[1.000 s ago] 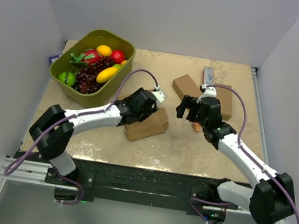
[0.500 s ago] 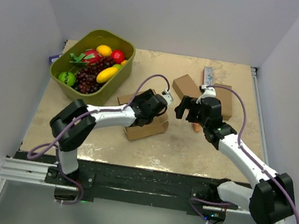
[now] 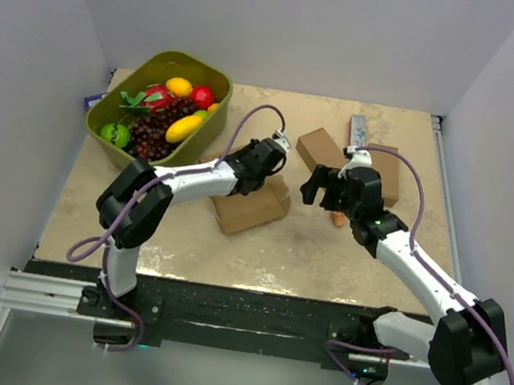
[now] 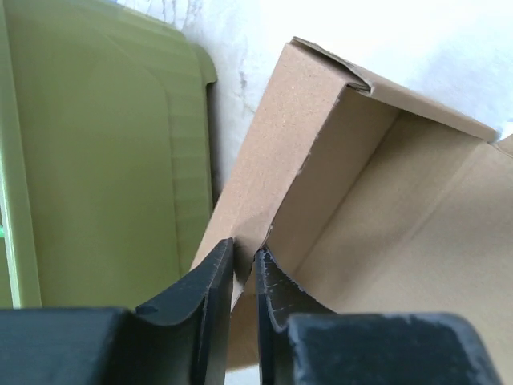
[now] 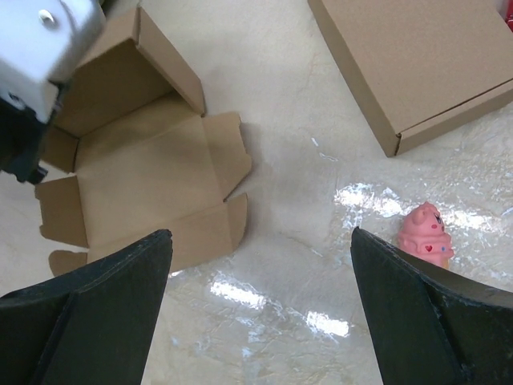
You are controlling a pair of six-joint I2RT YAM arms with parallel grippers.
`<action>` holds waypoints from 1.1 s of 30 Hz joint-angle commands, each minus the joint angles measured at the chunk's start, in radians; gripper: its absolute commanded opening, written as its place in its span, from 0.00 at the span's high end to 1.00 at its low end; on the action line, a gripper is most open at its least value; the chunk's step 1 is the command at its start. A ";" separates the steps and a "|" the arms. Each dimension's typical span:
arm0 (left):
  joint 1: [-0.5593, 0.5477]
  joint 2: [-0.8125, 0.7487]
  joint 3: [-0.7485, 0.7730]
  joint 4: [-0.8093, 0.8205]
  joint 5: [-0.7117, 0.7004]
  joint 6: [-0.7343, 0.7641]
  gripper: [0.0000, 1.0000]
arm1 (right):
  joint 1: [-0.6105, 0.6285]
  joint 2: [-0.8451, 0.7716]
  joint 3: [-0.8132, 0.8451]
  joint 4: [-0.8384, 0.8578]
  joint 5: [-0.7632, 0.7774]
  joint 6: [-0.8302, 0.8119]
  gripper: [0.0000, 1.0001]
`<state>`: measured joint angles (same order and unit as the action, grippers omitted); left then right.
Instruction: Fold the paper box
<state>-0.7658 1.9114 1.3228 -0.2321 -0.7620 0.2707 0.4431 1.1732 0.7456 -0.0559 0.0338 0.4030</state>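
Since a second ago the left arm has stretched farther out over the tabletop (image 3: 324, 259), and the paper box (image 3: 253, 209) has shifted a little with it.

From above, the left tool (image 3: 263, 160) sits at the box's far edge, near the green fruit bin (image 3: 165, 63); the right tool (image 3: 320, 184) hangs just beside the box. The left wrist view shows the left tool pinched narrow on an upright wall of the open box. The right wrist view shows the right tool spread wide above the tabletop, the box unfolded, and a closed cardboard box (image 5: 417, 56) and pink toy (image 5: 425, 233) to one side.
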 commanded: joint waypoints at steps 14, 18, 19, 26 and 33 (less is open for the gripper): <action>0.155 0.031 0.156 -0.203 0.368 -0.237 1.00 | -0.006 -0.073 0.032 -0.038 0.011 -0.012 0.04; 0.189 0.061 0.147 -0.234 0.463 -0.299 1.00 | -0.010 -0.070 0.049 -0.073 0.041 -0.023 0.03; 0.198 0.066 0.139 -0.236 0.478 -0.313 1.00 | -0.012 -0.069 0.052 -0.081 0.044 -0.021 0.03; 0.212 0.011 0.007 -0.161 0.595 -0.493 1.00 | -0.044 -0.044 0.064 -0.099 0.087 -0.049 0.01; 0.214 -0.060 -0.114 -0.115 0.679 -0.633 1.00 | -0.086 0.126 0.069 -0.076 0.071 -0.061 0.02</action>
<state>-0.5552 1.8915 1.2892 -0.3515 -0.1940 -0.2264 0.3721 1.2251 0.7765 -0.1417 0.0875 0.3660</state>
